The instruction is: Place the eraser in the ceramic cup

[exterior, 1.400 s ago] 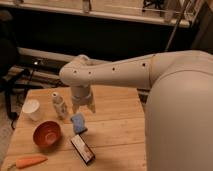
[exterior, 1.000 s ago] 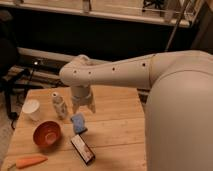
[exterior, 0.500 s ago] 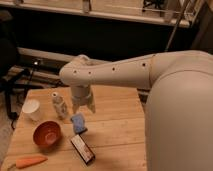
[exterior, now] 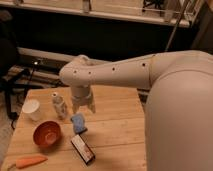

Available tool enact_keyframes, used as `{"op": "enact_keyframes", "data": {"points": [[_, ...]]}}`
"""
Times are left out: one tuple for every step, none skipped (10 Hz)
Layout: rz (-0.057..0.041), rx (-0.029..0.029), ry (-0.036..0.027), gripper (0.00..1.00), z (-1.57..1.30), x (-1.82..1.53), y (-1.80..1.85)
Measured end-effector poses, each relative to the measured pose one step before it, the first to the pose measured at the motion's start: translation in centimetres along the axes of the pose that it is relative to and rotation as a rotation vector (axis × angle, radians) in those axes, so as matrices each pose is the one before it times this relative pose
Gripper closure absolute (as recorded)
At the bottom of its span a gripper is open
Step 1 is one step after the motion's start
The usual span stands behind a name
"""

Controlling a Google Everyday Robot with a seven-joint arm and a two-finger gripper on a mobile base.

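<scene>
Well, nothing has shifted since the earlier frames: the big white arm [exterior: 120, 72] still reaches across from the right, and the gripper [exterior: 83, 110] still hangs over the middle of the wooden tabletop [exterior: 120, 125], jaws spread and empty. Behind it run a dark wall and a pale ledge. On the tabletop, the orange-red bowl [exterior: 47, 134] sits front left. The eraser [exterior: 82, 148] lies flat at the near edge, well apart from the ceramic cup [exterior: 31, 109], which stands upright far left. The blue block [exterior: 78, 123] rests just below the gripper, the white bottle [exterior: 59, 105] beside it, and a carrot [exterior: 30, 161] lies at the front corner.
</scene>
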Motion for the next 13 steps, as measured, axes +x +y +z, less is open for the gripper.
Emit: {"op": "enact_keyframes", "data": {"points": [[0.00049, -0.00005, -0.00025, 0.35, -0.009, -0.013, -0.024], [-0.00044, -0.00007, 0.00007, 0.35, 0.002, 0.006, 0.025], [0.00015, 0.00004, 0.00001, 0.35, 0.0, -0.001, -0.006], [0.00002, -0.00002, -0.00012, 0.35, -0.005, -0.004, -0.001], [-0.00011, 0.00002, 0.00005, 0.35, 0.002, 0.003, 0.005], [0.00001, -0.00001, 0.00005, 0.35, 0.003, 0.001, -0.001], [0.00002, -0.00002, -0.0001, 0.35, -0.006, -0.001, 0.0], [-0.00143, 0.0011, 0.0008, 0.35, 0.003, 0.019, -0.015], [-0.01217, 0.01198, 0.00753, 0.35, -0.006, 0.183, -0.119], [-0.02181, 0.02366, 0.01148, 0.35, 0.048, 0.342, -0.014], [-0.03793, 0.03258, 0.0169, 0.35, 0.055, 0.63, 0.238], [-0.0725, 0.0468, 0.02155, 0.35, 0.19, 1.036, 0.805], [-0.07516, 0.0295, 0.01559, 0.35, 0.344, 0.881, 1.349]]}}
